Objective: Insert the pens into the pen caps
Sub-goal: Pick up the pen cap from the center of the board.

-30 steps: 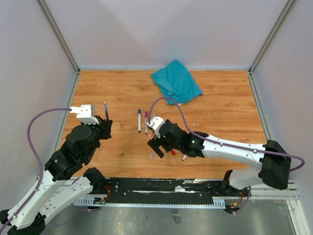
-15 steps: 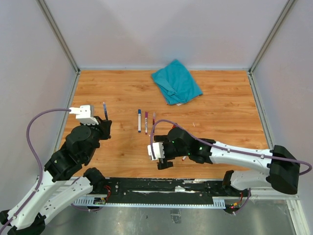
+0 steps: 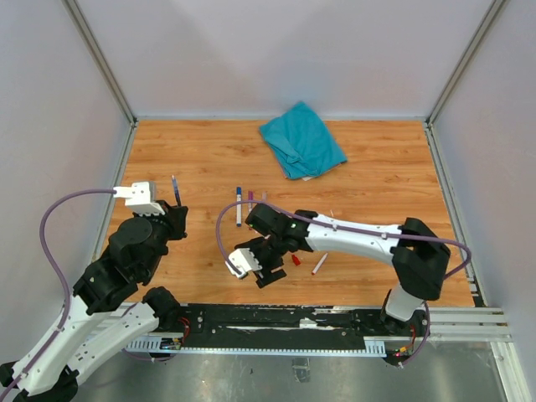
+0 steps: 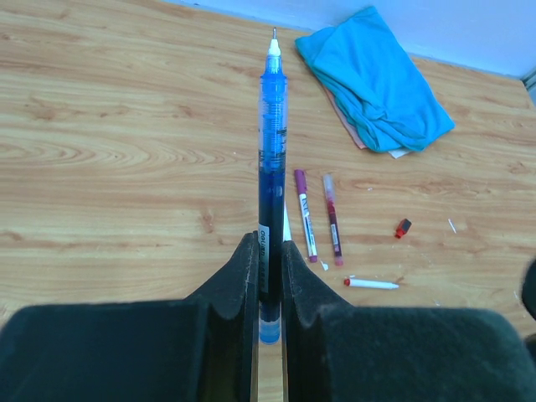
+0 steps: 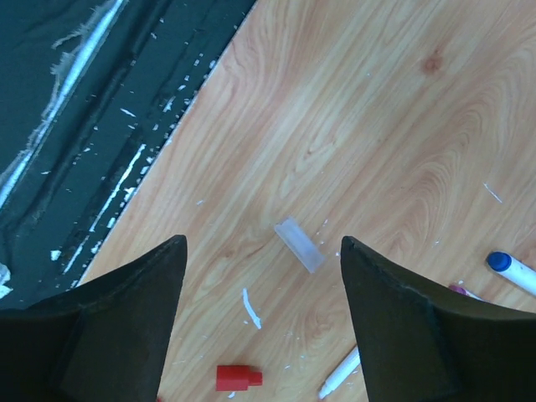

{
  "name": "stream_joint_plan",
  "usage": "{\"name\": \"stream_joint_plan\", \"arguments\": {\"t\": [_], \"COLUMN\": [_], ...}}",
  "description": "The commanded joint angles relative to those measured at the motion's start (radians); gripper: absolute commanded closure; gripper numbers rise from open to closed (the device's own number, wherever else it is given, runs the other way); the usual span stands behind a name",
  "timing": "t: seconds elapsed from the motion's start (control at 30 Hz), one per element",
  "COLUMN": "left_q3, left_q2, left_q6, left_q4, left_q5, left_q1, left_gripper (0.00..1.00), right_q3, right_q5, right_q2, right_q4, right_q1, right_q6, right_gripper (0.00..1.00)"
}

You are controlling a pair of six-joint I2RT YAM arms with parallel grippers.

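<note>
Closest in, tucked back under the right gripper [image 5: 264, 251]: a red cap [image 5: 238, 378] and a white scrap [image 5: 251, 308]. Jaws spread wide apart, with nothing held. Just ahead, right in the gap between the two jaws: a small clear cap [image 5: 299, 245], flat on the wooden table [image 5: 377, 100] and lying slantwise. Seems to be the moment to pick this cap up. To do it well, turn the wrist first to line the jaws up with the cap's long sides, then come straight down with the cap in the middle of the gap. Squeeze softly and slowly, to stop it popping out or skidding away. Grab at the shut end, hard to pick out from here, and leave the open end free for the pen. Stay off the red cap on the way down. Farther off, outside one jaw: a blue-ended pen [image 5: 512, 270]. Over at the left gripper [image 4: 268, 251]: pinched shut on a blue pen [image 4: 270, 167], gripped low on the barrel, fine tip pointing straight out ahead of the jaws. Hold that one steady. Ahead of those jaws, down on the table and a bit to one side: a purple pen [image 4: 305, 216] and a dark red pen [image 4: 332, 219] side by side. Farthest beyond the jaws: a teal cloth [image 4: 377, 79].
</note>
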Motion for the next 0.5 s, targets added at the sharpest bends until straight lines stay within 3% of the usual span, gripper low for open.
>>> {"name": "stream_joint_plan", "arguments": {"t": [0.0,0.47], "left_q3": [-0.004,-0.006], "left_q2": [-0.013,-0.010], "left_q6": [-0.006,-0.005], "left_q4": [0.007,0.008], "left_q5": [-0.024,-0.028], "left_q1": [0.005,0.005], "left_gripper": [0.99,0.99], "right_q3": [0.128,0.285], "right_q5": [-0.045,-0.002], "right_q2": [0.111,0.303], "right_q4": [-0.186,-0.295], "right_q1": [-0.035,-0.071], "right_q6": [-0.112,-0.192], "right_gripper": [0.28,0.39]}}
